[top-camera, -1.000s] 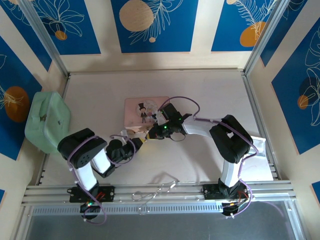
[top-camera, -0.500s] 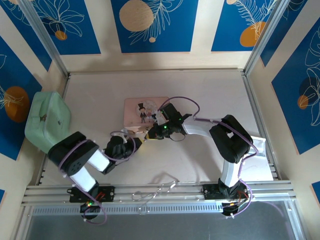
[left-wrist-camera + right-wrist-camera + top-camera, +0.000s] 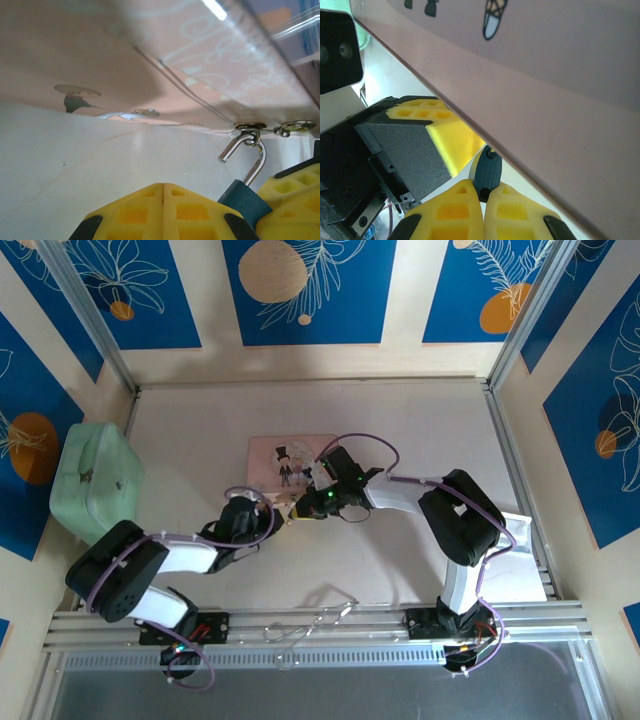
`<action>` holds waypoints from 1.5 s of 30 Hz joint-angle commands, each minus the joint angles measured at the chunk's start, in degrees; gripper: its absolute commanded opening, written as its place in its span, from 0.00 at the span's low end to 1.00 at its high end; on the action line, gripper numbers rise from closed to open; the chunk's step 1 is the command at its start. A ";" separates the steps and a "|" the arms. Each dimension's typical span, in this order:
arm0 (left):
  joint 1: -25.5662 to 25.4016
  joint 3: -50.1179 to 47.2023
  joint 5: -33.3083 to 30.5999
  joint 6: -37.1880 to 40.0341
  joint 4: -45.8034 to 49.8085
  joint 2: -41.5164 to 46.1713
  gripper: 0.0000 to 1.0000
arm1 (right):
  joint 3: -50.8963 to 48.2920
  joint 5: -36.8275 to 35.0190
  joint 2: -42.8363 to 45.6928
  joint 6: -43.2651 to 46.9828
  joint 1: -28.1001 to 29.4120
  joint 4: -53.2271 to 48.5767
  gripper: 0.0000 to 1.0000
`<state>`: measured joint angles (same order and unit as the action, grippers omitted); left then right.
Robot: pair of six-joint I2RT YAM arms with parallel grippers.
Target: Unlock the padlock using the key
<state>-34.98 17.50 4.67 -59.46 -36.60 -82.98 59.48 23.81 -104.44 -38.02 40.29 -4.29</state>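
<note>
Left claw forward now beside glossy pink tin, clenched shut; right claw grasping teal padlock, curved silvery shackle.

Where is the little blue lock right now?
In the left wrist view, the tiny dark teal metal padlock sits at the bottom right. Its silver hook hangs on the clasp of the pink picture tin.

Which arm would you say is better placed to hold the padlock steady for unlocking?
Right, probably. The right end effector is shut on the teal padlock, whose shackle hooks through the pink tin's hasp. The left end effector is shut beside it, nothing visible between its pads.
</note>
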 commanded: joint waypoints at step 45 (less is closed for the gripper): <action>-3.65 -7.07 3.20 -22.09 -17.27 -10.57 0.00 | -4.96 6.58 -2.43 -11.13 1.36 5.51 0.00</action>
<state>-36.67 12.82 2.72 -72.23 -64.07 -92.75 56.86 25.78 -104.40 -42.92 40.36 2.92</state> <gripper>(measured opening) 0.064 0.059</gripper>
